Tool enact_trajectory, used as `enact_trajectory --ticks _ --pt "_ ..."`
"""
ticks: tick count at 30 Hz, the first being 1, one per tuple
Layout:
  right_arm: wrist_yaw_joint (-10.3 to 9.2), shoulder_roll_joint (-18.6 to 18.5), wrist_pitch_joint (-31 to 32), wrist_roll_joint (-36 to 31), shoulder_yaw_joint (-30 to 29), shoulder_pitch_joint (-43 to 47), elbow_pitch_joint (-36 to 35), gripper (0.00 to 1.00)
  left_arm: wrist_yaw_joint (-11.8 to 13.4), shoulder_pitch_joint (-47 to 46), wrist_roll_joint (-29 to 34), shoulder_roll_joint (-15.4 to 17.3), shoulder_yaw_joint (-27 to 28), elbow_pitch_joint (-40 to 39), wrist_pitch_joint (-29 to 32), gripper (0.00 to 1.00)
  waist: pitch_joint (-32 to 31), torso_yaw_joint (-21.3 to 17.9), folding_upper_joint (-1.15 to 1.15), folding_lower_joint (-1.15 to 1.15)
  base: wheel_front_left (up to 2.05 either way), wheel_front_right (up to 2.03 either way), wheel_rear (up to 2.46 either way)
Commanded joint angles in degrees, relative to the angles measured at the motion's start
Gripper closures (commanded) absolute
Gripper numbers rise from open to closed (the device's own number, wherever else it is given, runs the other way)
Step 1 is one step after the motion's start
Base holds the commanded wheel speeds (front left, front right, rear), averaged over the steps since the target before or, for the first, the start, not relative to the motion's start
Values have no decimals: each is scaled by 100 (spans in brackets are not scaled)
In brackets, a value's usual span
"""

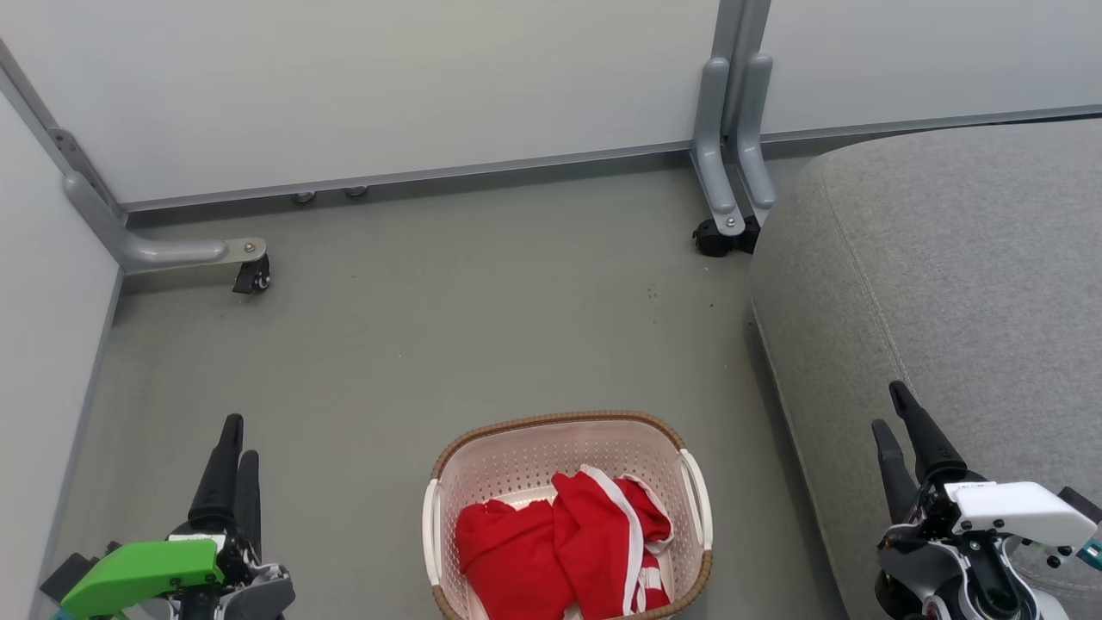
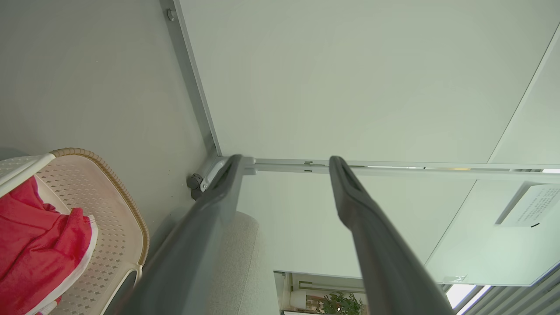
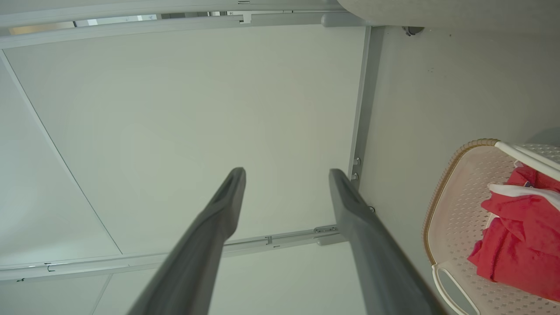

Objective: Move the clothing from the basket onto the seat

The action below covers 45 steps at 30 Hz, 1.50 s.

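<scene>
The cream basket [image 1: 516, 456] with a brown rim stands on the floor at the bottom middle of the head view. Inside it lies the red clothing [image 1: 560, 542], a plain piece on the left and a white-trimmed piece on the right. The grey seat [image 1: 947, 275] fills the right side, beside the basket. My left gripper [image 1: 234, 435] hangs open at lower left, apart from the basket. My right gripper [image 1: 891, 405] stands open at lower right, over the seat's front edge. The left wrist view has the basket [image 2: 118, 210] and clothing [image 2: 39, 245] at its left; the right wrist view has the basket [image 3: 455, 205] and clothing [image 3: 520, 236] at its right.
Pale partition panels [image 1: 387, 77] wall off the back and left. Their grey feet carry castors at back left [image 1: 251, 277] and beside the seat [image 1: 719, 237]. Bare grey floor [image 1: 448, 327] lies between the basket and the panels.
</scene>
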Motion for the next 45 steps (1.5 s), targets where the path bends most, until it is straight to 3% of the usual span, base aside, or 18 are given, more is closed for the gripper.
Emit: enact_trajectory --ticks 1,10,18,32,45 --pt "1 -29 -76 -102 13 -73 -168 0 -4 -72 83 24 -23 -148 -75 0 -3 -1 0 0 0 0 0" --pt "2 -35 -322 -520 -59 13 -348 0 -7 10 312 29 -48 -217 -320 0 -18 -10 0 0 0 0 0" --pt "2 -40 -523 -1399 -198 10 -480 0 -10 18 713 33 124 -313 -519 0 -22 -20 0 0 0 0 0" --pt "3 -55 -837 -3671 -28 -116 -1027 0 36 6 1543 41 287 -593 -832 0 -15 -36 0 0 0 0 0" --pt "3 -165 -1092 -5372 147 -171 -1415 0 351 88 2616 46 183 -1131 -1081 0 -25 -18 0 0 0 0 0"
